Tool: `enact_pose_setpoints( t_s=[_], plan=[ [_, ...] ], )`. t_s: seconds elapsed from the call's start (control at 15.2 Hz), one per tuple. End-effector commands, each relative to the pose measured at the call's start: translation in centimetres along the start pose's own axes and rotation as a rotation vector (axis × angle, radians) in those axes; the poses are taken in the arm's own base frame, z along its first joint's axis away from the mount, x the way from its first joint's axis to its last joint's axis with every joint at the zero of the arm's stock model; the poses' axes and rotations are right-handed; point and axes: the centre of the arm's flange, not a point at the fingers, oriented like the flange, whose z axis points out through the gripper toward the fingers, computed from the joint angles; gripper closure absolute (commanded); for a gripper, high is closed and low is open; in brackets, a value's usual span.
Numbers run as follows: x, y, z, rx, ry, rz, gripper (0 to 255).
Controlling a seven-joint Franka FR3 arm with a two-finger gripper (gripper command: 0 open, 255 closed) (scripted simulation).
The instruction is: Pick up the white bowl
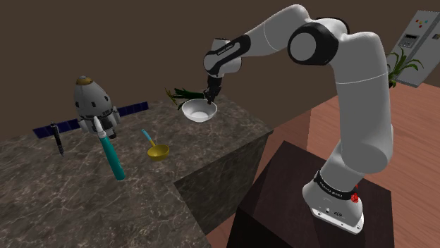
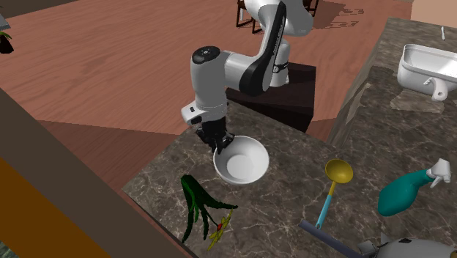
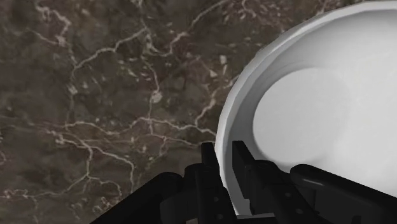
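Straddling white bowl [image 3: 305, 108] rim, gripper [image 3: 224, 151] pinches it, one finger inside.

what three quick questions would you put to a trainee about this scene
1. True or false: the jaws clasp the bowl by its rim.
2. Which colour is the head of the ladle? A yellow, B red, C black.
3. Fill in: the bowl holds ____.
Key: 1 true; 2 A; 3 nothing.
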Motion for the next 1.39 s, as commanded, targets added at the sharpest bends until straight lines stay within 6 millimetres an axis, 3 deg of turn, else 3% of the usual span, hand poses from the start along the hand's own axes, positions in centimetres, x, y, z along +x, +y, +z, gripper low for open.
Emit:
enact_pose_setpoints(
  t_s=[0.0,0.33,1.32],
  plan=[
    [0.0,0.0,0.0,0.000,0.000,0.000,255],
    [0.0,0.1,0.1,0.000,0.000,0.000,255],
    [0.8,-0.5,-7.8,0.000,0.000,0.000,255]
  ],
)
